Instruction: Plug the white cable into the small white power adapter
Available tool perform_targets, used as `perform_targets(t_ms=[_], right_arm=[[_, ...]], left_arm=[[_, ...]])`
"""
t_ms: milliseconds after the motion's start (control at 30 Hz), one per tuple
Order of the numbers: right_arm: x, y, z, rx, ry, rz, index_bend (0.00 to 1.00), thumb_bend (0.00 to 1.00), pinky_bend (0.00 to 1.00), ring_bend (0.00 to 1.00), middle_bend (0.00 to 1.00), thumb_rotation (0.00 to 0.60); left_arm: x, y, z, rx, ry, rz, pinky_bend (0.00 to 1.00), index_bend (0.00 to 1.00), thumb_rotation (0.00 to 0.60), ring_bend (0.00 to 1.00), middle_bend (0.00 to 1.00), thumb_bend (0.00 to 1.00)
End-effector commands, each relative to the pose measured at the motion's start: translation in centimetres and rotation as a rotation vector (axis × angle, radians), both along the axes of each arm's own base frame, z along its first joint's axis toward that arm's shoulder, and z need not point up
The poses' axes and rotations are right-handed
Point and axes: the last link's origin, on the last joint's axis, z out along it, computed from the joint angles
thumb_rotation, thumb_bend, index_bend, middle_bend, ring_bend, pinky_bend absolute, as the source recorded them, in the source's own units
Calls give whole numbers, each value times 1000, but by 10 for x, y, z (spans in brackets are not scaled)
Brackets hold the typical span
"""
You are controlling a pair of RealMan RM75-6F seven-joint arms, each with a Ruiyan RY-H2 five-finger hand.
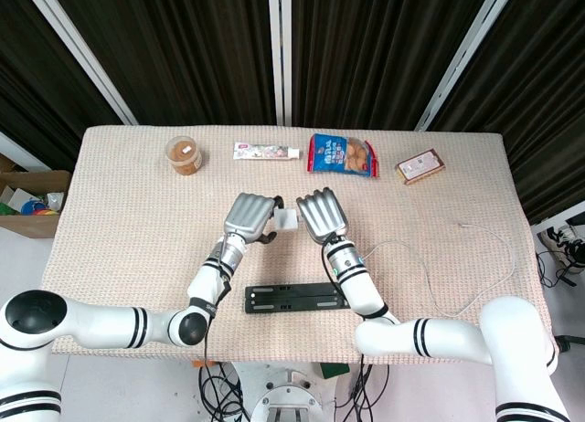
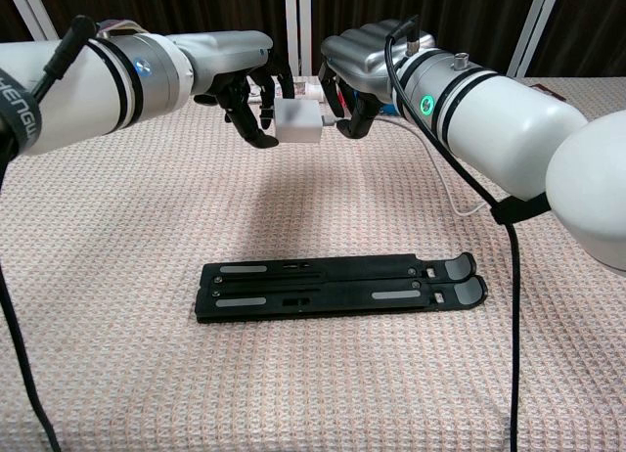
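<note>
My left hand holds the small white power adapter above the table, its fingers curled around its left side. My right hand is just right of it and pinches the plug end of the white cable. The plug tip meets the adapter's right face; how deep it sits is hidden. The cable trails from the right hand across the cloth in a wide loop toward the table's right side.
A black folded stand lies flat near the front edge, below both hands. Along the back stand a jar, a tube, a blue snack bag and a small packet.
</note>
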Motion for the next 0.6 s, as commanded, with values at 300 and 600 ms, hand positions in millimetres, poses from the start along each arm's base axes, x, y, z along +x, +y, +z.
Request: perform_targets(t_ms=[300,600], right_arm=[[-8,7,10,-15,-30,-20,129,23,407,278,304,600],[-12,22,32,-17,-102,7,0,14,329,165,161,600]], left_arm=[[-12,3,3,11,8,2,919,547,600,706,494,325],[-39,13,-6,-3,79,-6,914,524,600,666,470,325]])
